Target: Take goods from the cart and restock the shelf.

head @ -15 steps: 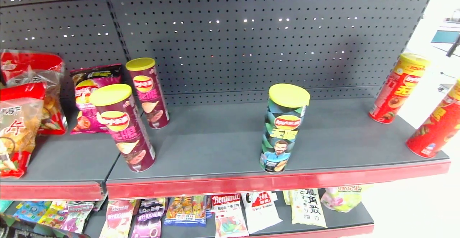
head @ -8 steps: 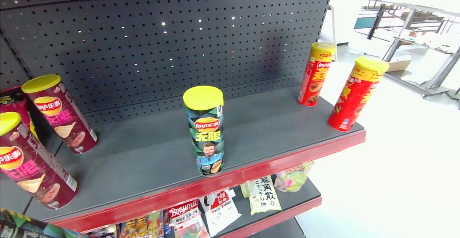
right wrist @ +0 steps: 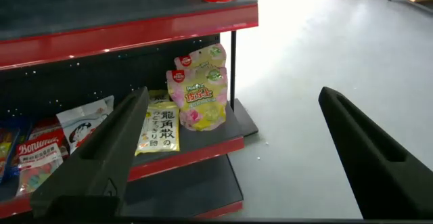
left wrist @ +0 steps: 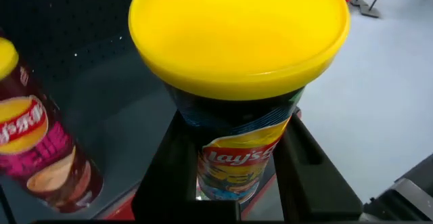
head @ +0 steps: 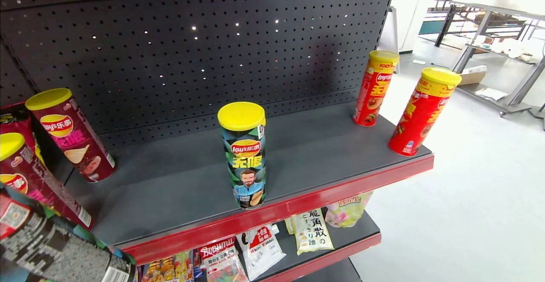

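In the left wrist view my left gripper [left wrist: 237, 180] is shut on a chip can [left wrist: 237, 61] with a yellow lid and a dark blue-green wrap. That held can [head: 51, 248] pokes into the head view at the bottom left, just in front of the shelf's red edge. A matching blue-green can [head: 245, 158] stands upright near the front of the grey shelf [head: 306, 145]. My right gripper [right wrist: 237, 156] is open and holds nothing; it is low down, facing the lower shelves.
Two maroon cans [head: 70, 133] [head: 21, 175] stand at the shelf's left and two red cans [head: 377, 88] [head: 421, 111] at its right end. Snack bags [head: 313, 233] [right wrist: 199, 95] lie on the lower shelf. Grey floor lies to the right.
The head camera swung right between the first two frames. Since half a second ago the held can has risen into the head view's bottom left corner; the shelf's cans have not moved.
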Tool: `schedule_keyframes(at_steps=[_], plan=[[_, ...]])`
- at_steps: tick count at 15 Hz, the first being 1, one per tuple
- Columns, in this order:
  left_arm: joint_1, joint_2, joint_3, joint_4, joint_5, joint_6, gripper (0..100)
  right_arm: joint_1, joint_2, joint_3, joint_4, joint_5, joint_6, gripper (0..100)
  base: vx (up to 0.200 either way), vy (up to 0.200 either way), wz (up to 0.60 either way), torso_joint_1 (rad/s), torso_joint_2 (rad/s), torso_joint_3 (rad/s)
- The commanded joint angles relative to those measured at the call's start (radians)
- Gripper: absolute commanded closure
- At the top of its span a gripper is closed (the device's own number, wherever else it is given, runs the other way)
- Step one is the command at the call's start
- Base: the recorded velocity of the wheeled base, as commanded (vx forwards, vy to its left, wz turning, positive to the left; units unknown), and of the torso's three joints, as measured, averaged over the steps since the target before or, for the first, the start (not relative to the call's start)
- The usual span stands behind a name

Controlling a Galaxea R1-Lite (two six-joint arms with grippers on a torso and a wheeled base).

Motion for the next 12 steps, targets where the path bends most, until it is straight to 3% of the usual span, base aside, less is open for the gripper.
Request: schedule_keyframes(at_steps=[1,2,4,9,11,12], plan=[[0.000,0.189,-0.015,-0.096,-0.001,0.014,100,0.001,0.000,0.000,0.000,0.000,0.000,0,0.000,0.000,0.00,0.000,0.00,0.000],[0.000,0.268,-0.018,-0.167,-0.001,0.022,100,0.001,0.000,0.000,0.000,0.000,0.000,0,0.000,0.000,0.00,0.000,0.00,0.000],[-0.005,0.387,-0.044,-0.224,-0.003,0.081,100,0.001,0.000,0.000,0.000,0.000,0.000,0,0.000,0.000,0.00,0.000,0.00,0.000],[-0.077,0.525,-0.087,-0.227,0.009,0.091,100,0.001,0.000,0.000,0.000,0.000,0.000,0,0.000,0.000,0.00,0.000,0.00,0.000],[-0.164,0.650,-0.196,-0.228,0.080,0.086,100,0.001,0.000,0.000,0.000,0.000,0.000,0,0.000,0.000,0.00,0.000,0.00,0.000],[-0.180,0.690,-0.231,-0.228,0.082,0.088,100,0.001,0.000,0.000,0.000,0.000,0.000,0,0.000,0.000,0.00,0.000,0.00,0.000]])
